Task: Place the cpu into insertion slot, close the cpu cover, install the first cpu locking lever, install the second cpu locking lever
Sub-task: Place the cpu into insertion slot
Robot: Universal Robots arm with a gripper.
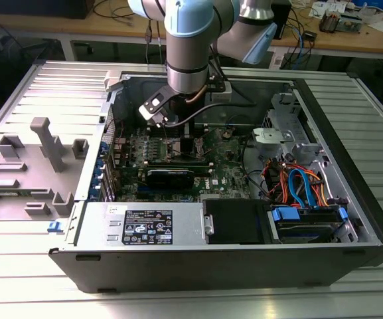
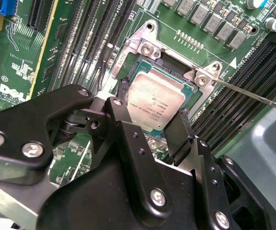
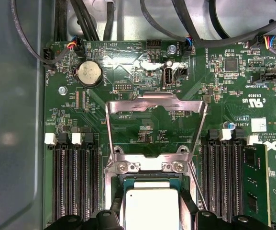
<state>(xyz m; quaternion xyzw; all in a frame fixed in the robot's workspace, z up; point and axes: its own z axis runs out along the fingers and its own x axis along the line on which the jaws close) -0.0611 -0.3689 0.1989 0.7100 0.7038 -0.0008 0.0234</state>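
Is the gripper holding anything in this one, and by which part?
The gripper holds the cpu, pinched by two opposite side edges.

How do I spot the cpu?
Look inside the open black computer case at the green circuit board. Between its rows of long black memory slots sits the cpu, a small flat square chip with a dull silver-grey top. It alone is a plain pale square, pinched by the black gripper.
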